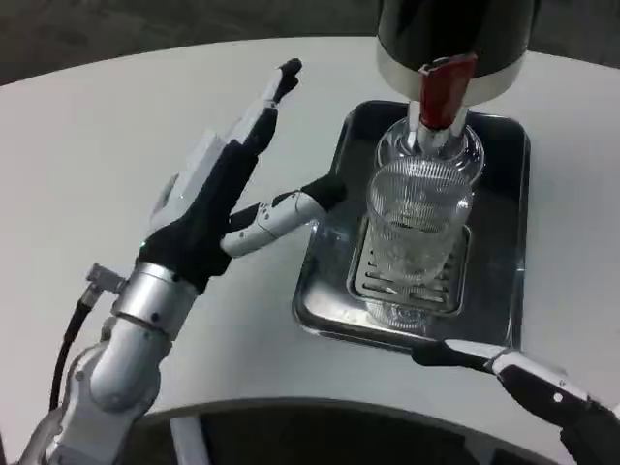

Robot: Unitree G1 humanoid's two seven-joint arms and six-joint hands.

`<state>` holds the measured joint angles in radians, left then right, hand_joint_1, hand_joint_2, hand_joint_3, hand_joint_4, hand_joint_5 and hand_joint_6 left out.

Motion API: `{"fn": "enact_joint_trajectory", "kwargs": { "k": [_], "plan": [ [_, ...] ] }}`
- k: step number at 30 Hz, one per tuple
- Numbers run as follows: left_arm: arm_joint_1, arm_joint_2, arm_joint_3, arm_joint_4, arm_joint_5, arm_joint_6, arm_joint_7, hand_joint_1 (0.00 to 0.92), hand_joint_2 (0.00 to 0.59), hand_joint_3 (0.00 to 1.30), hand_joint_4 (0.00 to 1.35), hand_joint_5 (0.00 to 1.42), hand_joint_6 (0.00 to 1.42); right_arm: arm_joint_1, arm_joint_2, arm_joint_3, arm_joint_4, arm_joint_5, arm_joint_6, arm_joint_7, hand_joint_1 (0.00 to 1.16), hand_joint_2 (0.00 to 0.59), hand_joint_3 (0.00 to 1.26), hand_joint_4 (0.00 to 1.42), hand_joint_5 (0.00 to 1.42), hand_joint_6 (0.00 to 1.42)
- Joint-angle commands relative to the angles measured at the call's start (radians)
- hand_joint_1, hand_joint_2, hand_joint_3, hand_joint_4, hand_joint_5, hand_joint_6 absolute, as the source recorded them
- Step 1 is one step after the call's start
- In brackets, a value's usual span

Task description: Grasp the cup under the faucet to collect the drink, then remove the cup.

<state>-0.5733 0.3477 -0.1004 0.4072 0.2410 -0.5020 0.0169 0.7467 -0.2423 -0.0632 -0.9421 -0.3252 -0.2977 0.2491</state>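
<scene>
Cup positioned for filling, left hand approaching.
The cup (415, 232) stood on the tray (325, 291) beneath the faucet (444, 92); the left hand (218, 199), fingers spread and empty, hovered beside it; the right hand was open.

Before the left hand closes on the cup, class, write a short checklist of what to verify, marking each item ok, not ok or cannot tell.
1. Left hand open, fingers spread: ok.
2. Left hand touching the cup: not ok, still beside the tray.
3. Cup upright on the tray grate: ok.
4. Cup under the red faucet: ok.
5. Drink flowing or collected: cannot tell.
6. Right hand clear of the cup: ok, at the tray's near edge.
</scene>
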Motion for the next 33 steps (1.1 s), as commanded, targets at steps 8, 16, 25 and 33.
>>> {"fn": "enact_joint_trajectory", "kwargs": {
  "k": [8,16,25,33],
  "plan": [
    [0.094,0.058,0.12,-0.222,-0.45,0.109,-0.397,0.0,0.005,0.04,0.01,0.13,0.13,-0.005,0.002,0.008,0.017,0.007,-0.008,-0.004,0.61,0.455,0.31,0.25,0.21,0.13],
    [-0.059,0.098,0.159,-0.112,-0.7,0.31,-0.807,0.0,0.0,0.07,0.01,0.14,0.1,-0.019,0.004,0.015,0.019,0.001,0.001,-0.004,0.61,0.455,0.31,0.25,0.22,0.13],
    [-0.168,0.074,0.188,-0.044,-0.714,0.382,-0.923,0.0,0.0,0.05,0.0,0.13,0.07,-0.009,0.007,0.021,0.023,-0.004,-0.005,-0.009,0.61,0.455,0.31,0.25,0.22,0.13],
    [-0.196,0.058,0.21,-0.038,-0.699,0.387,-0.915,0.0,0.0,0.05,0.0,0.12,0.06,0.006,0.006,0.004,0.019,0.008,-0.011,-0.011,0.61,0.455,0.31,0.25,0.22,0.13]
  ]
}}
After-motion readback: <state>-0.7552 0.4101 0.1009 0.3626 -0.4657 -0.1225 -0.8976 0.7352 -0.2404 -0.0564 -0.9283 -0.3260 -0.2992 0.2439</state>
